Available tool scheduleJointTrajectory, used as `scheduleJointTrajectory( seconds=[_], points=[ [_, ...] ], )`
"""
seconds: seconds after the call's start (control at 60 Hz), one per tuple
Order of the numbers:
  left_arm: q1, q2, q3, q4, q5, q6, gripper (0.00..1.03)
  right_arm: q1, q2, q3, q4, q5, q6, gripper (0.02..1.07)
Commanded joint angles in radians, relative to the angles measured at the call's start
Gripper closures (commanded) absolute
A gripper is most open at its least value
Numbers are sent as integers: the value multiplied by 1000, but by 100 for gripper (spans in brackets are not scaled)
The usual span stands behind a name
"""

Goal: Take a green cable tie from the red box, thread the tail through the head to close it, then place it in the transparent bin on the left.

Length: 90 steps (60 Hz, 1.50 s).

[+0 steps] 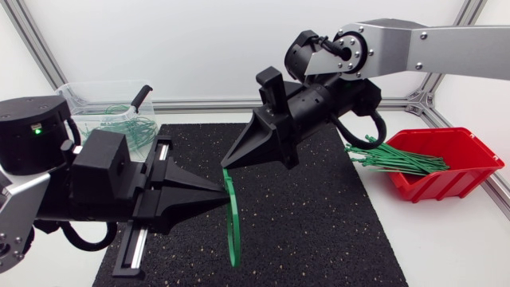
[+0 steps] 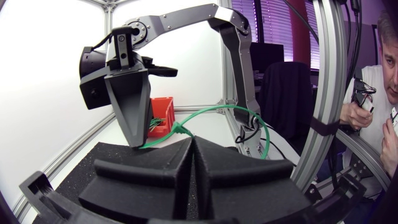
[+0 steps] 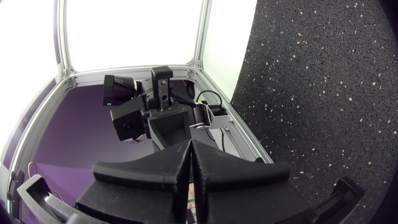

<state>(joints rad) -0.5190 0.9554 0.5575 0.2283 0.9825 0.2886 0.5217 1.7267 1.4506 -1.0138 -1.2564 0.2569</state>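
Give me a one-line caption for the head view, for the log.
Left gripper and right gripper hold a looped green cable tie over the black mat; red box right, transparent bin rear left.

Open mat on the right, crowded middle and left.
The mat [image 1: 319, 231] is bare between the hanging cable tie [image 1: 233, 223] and the red box [image 1: 450, 185], so a gripper has room to pass there. The left gripper [image 1: 217, 191] and the right gripper [image 1: 231, 162] meet tip to tip over the middle, both closed on the tie. The left arm [image 1: 96, 179] lies across the way to the clear bin [image 1: 76, 92]. Loose ties [image 1: 394, 159] stick out of the red box toward the mat.
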Motion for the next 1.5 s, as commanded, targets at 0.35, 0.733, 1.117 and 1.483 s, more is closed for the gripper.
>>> scheduleJointTrajectory(
  seconds=[0.35,0.733,1.117,1.483],
  points=[
    [60,82,110,-66,18,0,100,-12,-4,17,3,86,-28,52],
    [54,125,231,-449,-334,169,100,-6,-50,21,17,554,-71,19],
    [149,157,397,-558,-878,107,100,1,-122,-15,47,1008,-146,7],
    [536,419,708,-474,-1035,101,100,-29,-202,-56,44,1313,-136,7]
  ],
)
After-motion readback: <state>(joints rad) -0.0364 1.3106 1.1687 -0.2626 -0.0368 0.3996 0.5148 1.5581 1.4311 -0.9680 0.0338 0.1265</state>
